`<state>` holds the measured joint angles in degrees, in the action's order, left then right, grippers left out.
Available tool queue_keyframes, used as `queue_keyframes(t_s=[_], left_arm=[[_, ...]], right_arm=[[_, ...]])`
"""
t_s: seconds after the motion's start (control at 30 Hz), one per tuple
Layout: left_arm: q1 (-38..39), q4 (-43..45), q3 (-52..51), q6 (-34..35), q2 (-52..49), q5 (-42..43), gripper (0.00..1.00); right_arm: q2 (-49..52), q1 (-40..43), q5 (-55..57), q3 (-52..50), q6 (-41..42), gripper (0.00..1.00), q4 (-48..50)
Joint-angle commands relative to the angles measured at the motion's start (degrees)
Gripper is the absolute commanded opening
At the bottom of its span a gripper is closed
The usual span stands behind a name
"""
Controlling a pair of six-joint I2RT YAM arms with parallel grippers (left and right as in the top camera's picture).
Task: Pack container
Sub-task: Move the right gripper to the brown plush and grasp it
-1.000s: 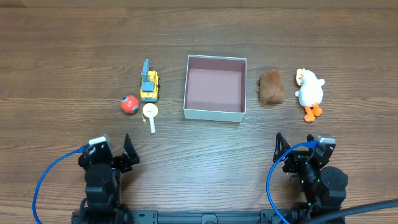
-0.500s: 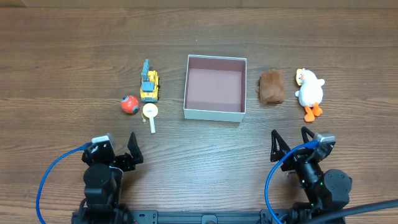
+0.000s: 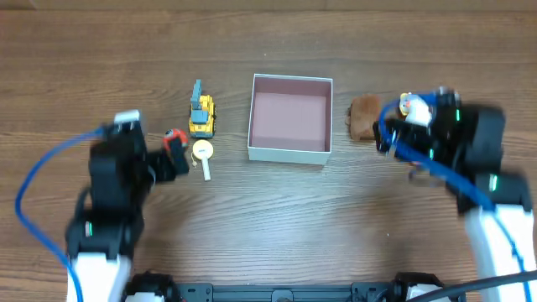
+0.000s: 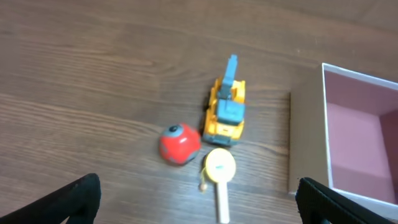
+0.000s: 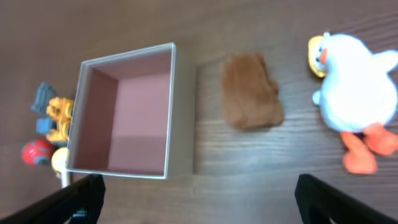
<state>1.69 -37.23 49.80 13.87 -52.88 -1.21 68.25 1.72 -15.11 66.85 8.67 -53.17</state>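
The square white cardboard box, pink inside [image 3: 289, 154], stood empty — all 5 small toys [image 3: 201, 117] lay outside it; left gripper [image 4: 198, 194] and right gripper [image 5: 200, 190] hung released.

A: Look and pose of container [image 3: 288, 154]?
B: Square, shallow cardboard box; white outer walls, dusty pink inside. Open side up, flat on table [image 3: 268, 218], mid-width, pink floor in plain view.
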Motion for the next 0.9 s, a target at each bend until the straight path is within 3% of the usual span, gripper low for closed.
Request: queue_keyframes(t_s=[0.0,0.13,0.27,0.43,0.87], left_arm=[[-1.4,-3.8,13.0,-2.1,-16.1,7.3,1.00],[-2.2,-7.2,22.6,-2.1,-29.8,8.5,1.00],[-2.1,-6.7,23.6,-1.6,-36.1,9.0,1.00],[-2.1,-7.2,23.6,-1.6,-38.5,8.7,1.00],[-2.1,-7.2,23.6,-1.6,-38.7,8.7,1.00]], right_arm=[[12.4,-0.3,5.7,15.0,-3.1,1.00,-5.7],[23.7,-0.5,6.5,24.6,-3.2,1.00,-10.2],[29.3,-0.9,-0.7,24.7,-2.7,1.00,-8.3],[35.0,-1.4,-0.5,24.7,-2.4,1.00,-7.3],[51.8,-6.8,16.7,24.6,9.5,1.00,-6.0]])
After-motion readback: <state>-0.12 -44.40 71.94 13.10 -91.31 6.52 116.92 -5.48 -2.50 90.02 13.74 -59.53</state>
